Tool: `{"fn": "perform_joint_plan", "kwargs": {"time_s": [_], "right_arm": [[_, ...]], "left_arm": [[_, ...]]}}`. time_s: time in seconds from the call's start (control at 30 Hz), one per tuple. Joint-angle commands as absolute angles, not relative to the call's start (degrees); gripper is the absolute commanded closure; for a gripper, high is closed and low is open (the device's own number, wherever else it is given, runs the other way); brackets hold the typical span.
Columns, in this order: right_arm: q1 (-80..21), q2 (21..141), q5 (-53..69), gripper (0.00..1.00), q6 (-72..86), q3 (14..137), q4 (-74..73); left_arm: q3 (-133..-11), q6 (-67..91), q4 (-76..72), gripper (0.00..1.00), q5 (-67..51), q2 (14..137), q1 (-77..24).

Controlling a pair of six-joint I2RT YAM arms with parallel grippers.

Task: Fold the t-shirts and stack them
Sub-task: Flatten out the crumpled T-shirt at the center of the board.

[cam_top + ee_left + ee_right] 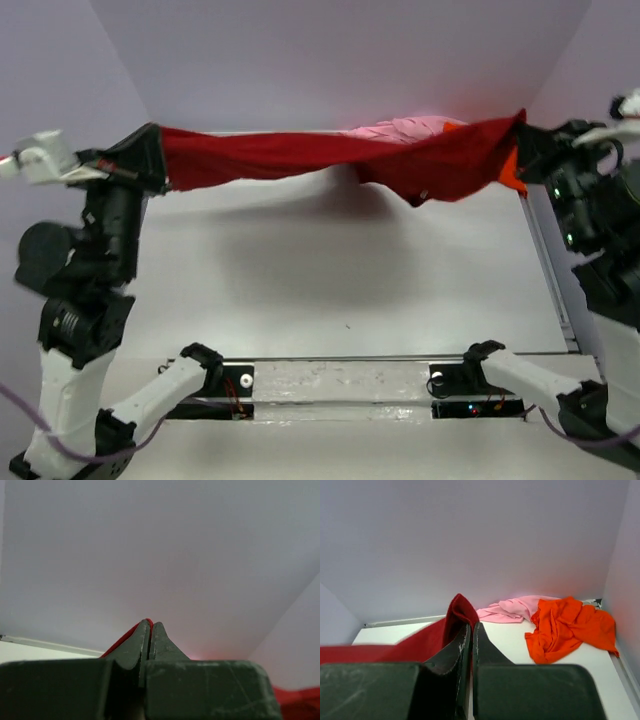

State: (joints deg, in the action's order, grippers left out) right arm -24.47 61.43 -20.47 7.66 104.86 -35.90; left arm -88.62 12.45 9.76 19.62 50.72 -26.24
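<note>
Crimson t-shirt strung between both grippers, long axis left to right

From the top external camera, the crimson t-shirt point(330, 155) hangs in the air above the far part of the table point(350, 290). The left gripper point(152, 150) holds one end and the right gripper point(524, 135) the other. Its long axis runs straight across, and the cloth sags lower toward the right. Each arm is at its own end, so neither is nearer. To judge by this, laying it flat calls for both to come down and toward the bases together. The pale pink t-shirt point(400, 127) and the bright orange t-shirt point(513, 172) lie behind it, far right.

In the left wrist view, the left gripper point(151, 625) is pressed together on a sliver of crimson t-shirt point(122, 641).

In the right wrist view, the right gripper point(471, 626) pinches a crimson fold point(427, 639) that trails off to the left. Beyond it on the table point(507, 639) the pink t-shirt point(512, 607) and the orange t-shirt point(567, 625) lie crumpled and touching
</note>
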Motion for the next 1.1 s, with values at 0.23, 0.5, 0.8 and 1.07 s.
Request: {"fn": "perform_joint_plan", "kwargs": {"time_s": [0.23,0.5,0.8,1.07], "right_arm": [[-24.26,62.01,-19.51,1.0,6.51,115.11,-47.81],[-24.79,82.6,-22.59,1.0,5.27,136.67,-47.39],[-19.34,105.36,-22.23,1.0,6.33,135.03,-38.34],[-16.44,118.7,-20.83,1.0,8.53,124.88,-26.98]], "left_arm": [[-92.51,16.7,15.99,1.0,16.7,47.63,-27.33],[-112.58,14.5,17.49,1.0,22.91,67.73,-28.39],[-94.87,18.02,4.14,1.0,13.27,80.93,-11.27],[-80.25,20.22,-11.67,1.0,13.09,92.18,-3.26]]}}
